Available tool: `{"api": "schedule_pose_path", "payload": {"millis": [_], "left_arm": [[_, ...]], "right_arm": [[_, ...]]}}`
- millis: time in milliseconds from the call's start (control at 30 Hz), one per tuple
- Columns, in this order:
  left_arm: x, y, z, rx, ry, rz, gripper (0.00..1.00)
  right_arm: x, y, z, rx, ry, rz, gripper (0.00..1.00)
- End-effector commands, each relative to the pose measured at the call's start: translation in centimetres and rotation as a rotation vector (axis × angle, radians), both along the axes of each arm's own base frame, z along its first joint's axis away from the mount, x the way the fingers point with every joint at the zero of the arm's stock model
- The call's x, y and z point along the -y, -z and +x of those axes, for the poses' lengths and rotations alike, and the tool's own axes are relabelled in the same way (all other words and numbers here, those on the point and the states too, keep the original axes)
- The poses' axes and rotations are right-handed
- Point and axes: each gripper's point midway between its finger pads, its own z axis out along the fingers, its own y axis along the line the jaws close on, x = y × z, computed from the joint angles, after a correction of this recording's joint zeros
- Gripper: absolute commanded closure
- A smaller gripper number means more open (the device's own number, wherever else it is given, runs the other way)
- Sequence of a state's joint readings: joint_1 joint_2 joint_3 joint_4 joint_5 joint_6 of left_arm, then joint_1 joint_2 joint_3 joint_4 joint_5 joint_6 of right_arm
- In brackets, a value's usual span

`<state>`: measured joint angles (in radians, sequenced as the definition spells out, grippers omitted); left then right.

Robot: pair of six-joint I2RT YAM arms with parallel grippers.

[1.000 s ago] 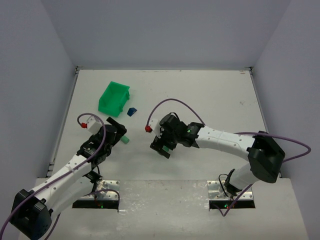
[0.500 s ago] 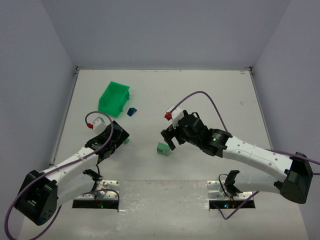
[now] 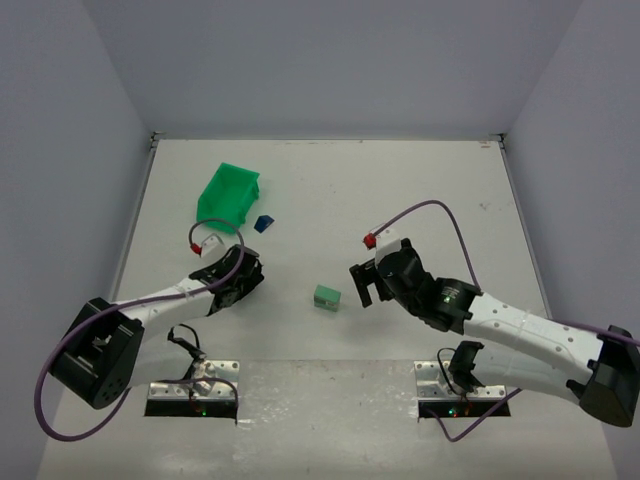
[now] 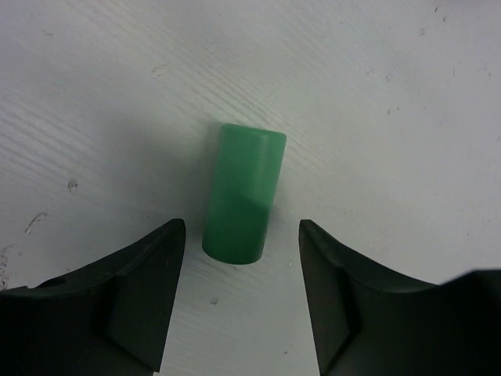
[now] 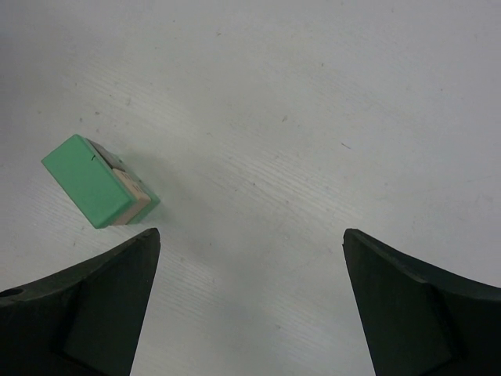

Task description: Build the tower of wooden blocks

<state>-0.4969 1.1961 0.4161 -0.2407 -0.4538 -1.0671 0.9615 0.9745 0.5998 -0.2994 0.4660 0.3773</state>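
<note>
A green wooden cylinder (image 4: 243, 194) lies on its side on the white table. Its near end sits between the fingertips of my left gripper (image 4: 241, 239), which is open, with a gap on each side. In the top view my left gripper (image 3: 248, 281) covers the cylinder. A green rectangular block (image 3: 326, 296) lies alone at the table's middle, also in the right wrist view (image 5: 98, 182). My right gripper (image 3: 360, 286) stands open just right of it, holding nothing (image 5: 250, 243). A dark blue roof-shaped piece (image 3: 263, 224) lies by itself. No wood block tower shows; the pieces lie apart.
A bright green plastic bin (image 3: 228, 196) stands at the back left, just left of the blue piece. Grey walls close in the table on the left, back and right. Purple cables loop above both arms.
My right gripper has moved away from the green block and drawn back to the right. My left gripper has moved over the cylinder and its jaws have narrowed.
</note>
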Motion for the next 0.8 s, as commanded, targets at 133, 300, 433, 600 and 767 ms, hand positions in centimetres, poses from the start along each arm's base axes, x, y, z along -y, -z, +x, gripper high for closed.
{"api": "schedule_pose_path", "payload": {"millis": [133,300,433,600,767], "left_arm": [[1.7,-0.8,1.3,0.022,0.036,-0.017,0.78],[1.6,-1.8,1.7,0.035,0.089,0.030,1.00],[3.6,-5.0,2.5,0.127,0.237,0.077,1.00],[11.7,-15.5,1.7,0.505,0.662,-0.009,1.00],[17.6,-22.2,-4.2,0.838,1.281,-0.069,1.00]], "right_arm": [[1.1,-1.1,-0.4,0.039,0.056,0.106,0.01],[0.9,-1.2,-0.8,0.034,0.033,0.123,0.01],[-0.2,-1.4,-1.2,0.017,-0.011,0.166,0.01],[-3.5,-2.7,-2.8,-0.030,-0.163,0.278,0.01],[-4.7,-6.0,-3.7,-0.017,-0.232,0.382,0.01]]}}
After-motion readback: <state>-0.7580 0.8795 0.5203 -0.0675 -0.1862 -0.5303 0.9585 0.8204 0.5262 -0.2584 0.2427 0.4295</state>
